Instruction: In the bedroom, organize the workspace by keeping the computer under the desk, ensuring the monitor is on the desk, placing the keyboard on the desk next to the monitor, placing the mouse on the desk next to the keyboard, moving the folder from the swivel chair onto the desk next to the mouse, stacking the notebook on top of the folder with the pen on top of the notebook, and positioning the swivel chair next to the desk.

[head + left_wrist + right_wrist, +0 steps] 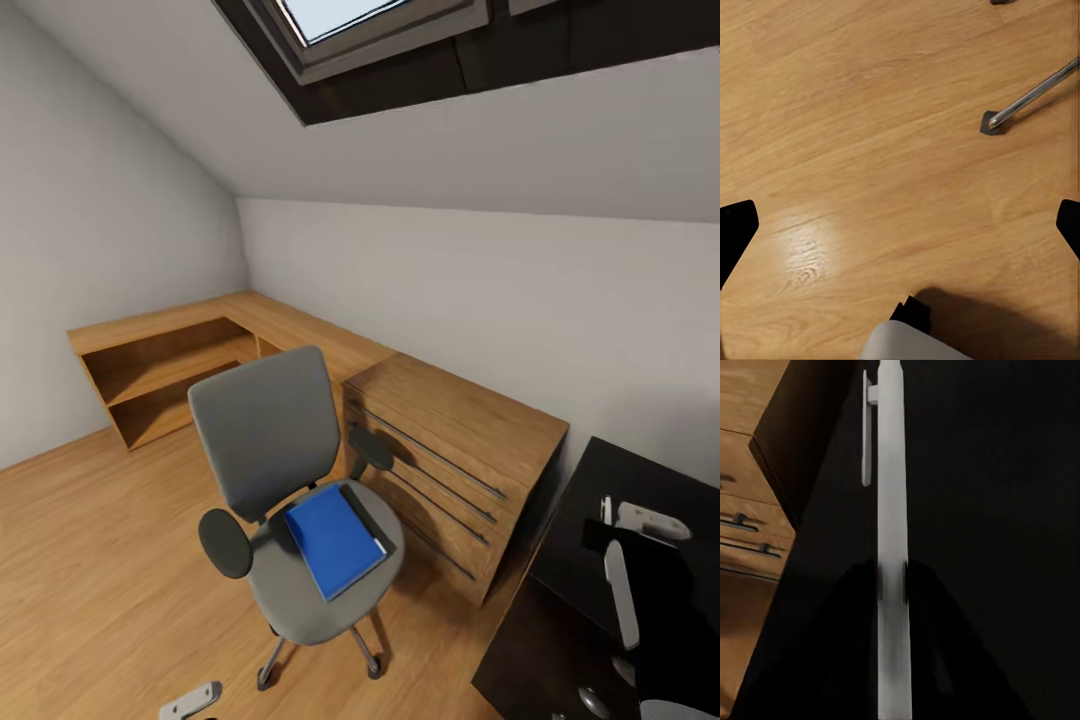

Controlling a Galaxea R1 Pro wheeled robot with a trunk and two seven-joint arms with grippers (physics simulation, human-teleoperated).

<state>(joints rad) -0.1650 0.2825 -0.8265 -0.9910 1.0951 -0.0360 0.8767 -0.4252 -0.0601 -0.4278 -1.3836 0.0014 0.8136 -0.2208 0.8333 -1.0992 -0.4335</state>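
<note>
Wooden floor lies open around grey swivel chair bearing bright blue folder; right tool pinches thin white pen above glossy black table edge; left tool spread wide.

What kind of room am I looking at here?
It looks like an attic room used as a home office. A sloped ceiling with a skylight runs overhead, a grey swivel chair with a blue folder on its seat stands on the wood floor, and a glossy black desk sits at the right.
</note>
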